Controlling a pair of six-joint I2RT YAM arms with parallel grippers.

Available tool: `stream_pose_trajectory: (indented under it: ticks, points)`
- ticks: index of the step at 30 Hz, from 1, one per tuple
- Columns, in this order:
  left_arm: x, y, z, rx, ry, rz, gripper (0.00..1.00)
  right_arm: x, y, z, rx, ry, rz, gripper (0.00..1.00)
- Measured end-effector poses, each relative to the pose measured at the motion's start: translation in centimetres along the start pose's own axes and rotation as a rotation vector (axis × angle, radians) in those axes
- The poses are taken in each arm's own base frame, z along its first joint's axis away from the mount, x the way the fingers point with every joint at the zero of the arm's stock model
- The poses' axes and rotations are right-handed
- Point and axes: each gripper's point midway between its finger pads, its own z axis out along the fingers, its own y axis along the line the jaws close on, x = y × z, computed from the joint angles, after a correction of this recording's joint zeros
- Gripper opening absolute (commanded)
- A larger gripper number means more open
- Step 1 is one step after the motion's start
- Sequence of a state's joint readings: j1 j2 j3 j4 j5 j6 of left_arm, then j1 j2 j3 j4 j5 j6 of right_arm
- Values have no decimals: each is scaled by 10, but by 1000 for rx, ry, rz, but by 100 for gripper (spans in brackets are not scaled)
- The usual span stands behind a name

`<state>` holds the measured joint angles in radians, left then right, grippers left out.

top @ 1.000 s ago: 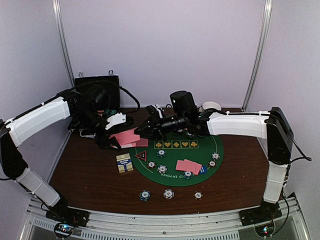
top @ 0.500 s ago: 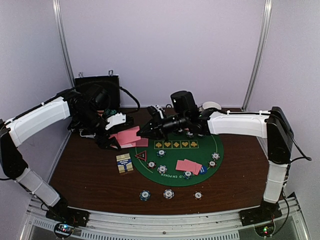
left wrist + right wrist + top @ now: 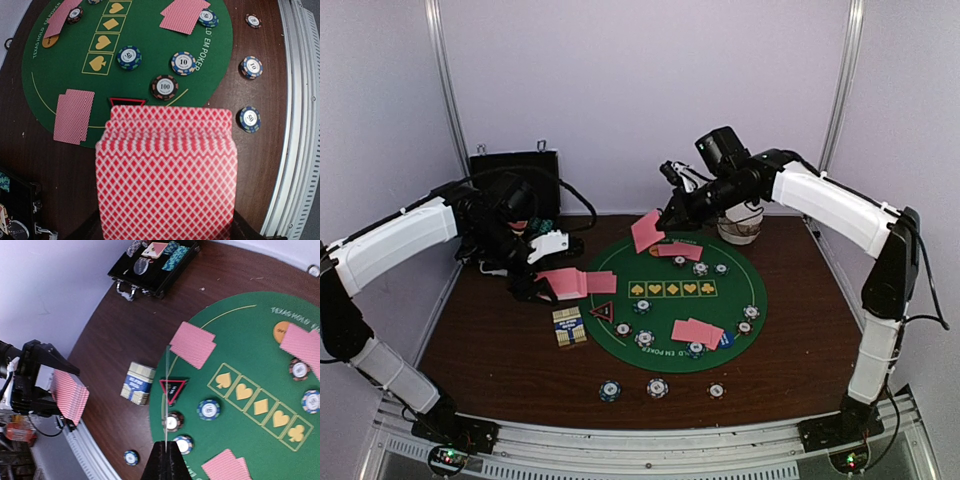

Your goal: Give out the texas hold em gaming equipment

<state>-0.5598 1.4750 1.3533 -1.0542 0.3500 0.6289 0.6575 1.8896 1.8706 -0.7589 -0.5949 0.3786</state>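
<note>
My left gripper (image 3: pixel 538 280) holds a deck of pink-backed cards (image 3: pixel 563 283) just off the left edge of the green mat (image 3: pixel 665 350). That deck (image 3: pixel 165 175) fills the lower middle of the left wrist view and hides the fingers. My right gripper (image 3: pixel 666 221) is shut on a single card (image 3: pixel 645 231) above the far side of the mat; the card (image 3: pixel 165 400) shows edge-on between the shut fingers (image 3: pixel 176 462). Card pairs (image 3: pixel 698 332) lie on the mat, with several chips (image 3: pixel 164 87), the red-black triangle marker (image 3: pixel 173 388) and an orange disc (image 3: pixel 281 331).
A card box (image 3: pixel 569 326) lies on the brown table left of the mat. Three chips (image 3: pixel 657 387) sit in a row near the front edge. The open black case (image 3: pixel 515 170) stands at the back left, and stacked white bowls (image 3: pixel 740 228) at the back right.
The right gripper closed on one card at the deck, then swung to the back right with it. The left arm and its deck stayed put.
</note>
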Motion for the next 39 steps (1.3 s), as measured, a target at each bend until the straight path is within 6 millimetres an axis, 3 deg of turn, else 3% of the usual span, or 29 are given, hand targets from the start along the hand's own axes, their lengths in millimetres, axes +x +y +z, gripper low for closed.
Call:
stream_pose_trajectory:
  ticks: [3, 6, 15, 19, 25, 37, 39]
  points:
    - [2, 0, 0, 2, 4, -12, 0, -9, -7, -14, 153, -15, -178, 0]
    - [3, -1, -2, 3, 6, -19, 0, -14, -24, -10, 327, 4, -368, 0]
    - [3, -3, -6, 0, -1, -21, 0, 26, -77, 55, 781, 199, -982, 0]
    - [2, -4, -9, -3, -8, -19, 0, 27, -90, 80, 902, 235, -1170, 0]
    - [2, -4, -10, -2, -12, -19, 0, 20, -112, 109, 1017, 259, -1299, 0]
    - [2, -4, -11, -4, -14, -17, 0, 42, -141, 142, 1030, 356, -1361, 1]
    - [2, -4, -11, -4, -14, -17, 0, 43, -142, 141, 1029, 360, -1356, 22]
